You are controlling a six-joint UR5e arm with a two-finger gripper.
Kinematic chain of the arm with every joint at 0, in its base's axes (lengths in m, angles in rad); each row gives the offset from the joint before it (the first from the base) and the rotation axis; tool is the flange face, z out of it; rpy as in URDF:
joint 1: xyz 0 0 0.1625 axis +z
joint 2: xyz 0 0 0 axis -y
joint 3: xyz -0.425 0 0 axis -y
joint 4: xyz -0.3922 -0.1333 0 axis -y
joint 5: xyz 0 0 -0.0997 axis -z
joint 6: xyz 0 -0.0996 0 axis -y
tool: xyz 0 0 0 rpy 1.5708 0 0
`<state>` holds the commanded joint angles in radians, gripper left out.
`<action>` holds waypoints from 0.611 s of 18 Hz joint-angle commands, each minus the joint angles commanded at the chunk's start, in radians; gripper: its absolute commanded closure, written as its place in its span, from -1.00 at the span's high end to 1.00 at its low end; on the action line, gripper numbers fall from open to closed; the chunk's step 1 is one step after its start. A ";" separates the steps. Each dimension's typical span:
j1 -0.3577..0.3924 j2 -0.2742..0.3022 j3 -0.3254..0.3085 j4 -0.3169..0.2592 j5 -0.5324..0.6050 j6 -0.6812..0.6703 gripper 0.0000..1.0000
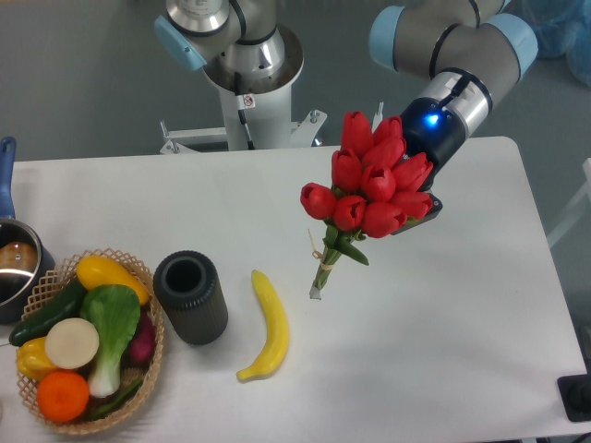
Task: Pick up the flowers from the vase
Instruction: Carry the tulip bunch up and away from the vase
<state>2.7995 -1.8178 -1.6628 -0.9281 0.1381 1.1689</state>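
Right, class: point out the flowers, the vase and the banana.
flowers (374,185): fixed camera, on the red buds.
vase (192,297): fixed camera, on its ribbed side.
banana (271,325): fixed camera, on its middle.

One bunch of flowers (374,180), one vase (191,297), one banana (268,325), one basket (138,272), one pot (14,268)

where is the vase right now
The short dark ribbed cylinder vase stands empty at front left of the white table, between the woven produce basket and yellow banana.
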 joint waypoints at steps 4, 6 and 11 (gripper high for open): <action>-0.002 0.000 -0.003 0.002 0.002 0.002 -0.39; -0.002 0.000 -0.003 0.000 0.002 0.002 -0.39; 0.003 0.002 -0.002 -0.002 0.000 -0.008 -0.39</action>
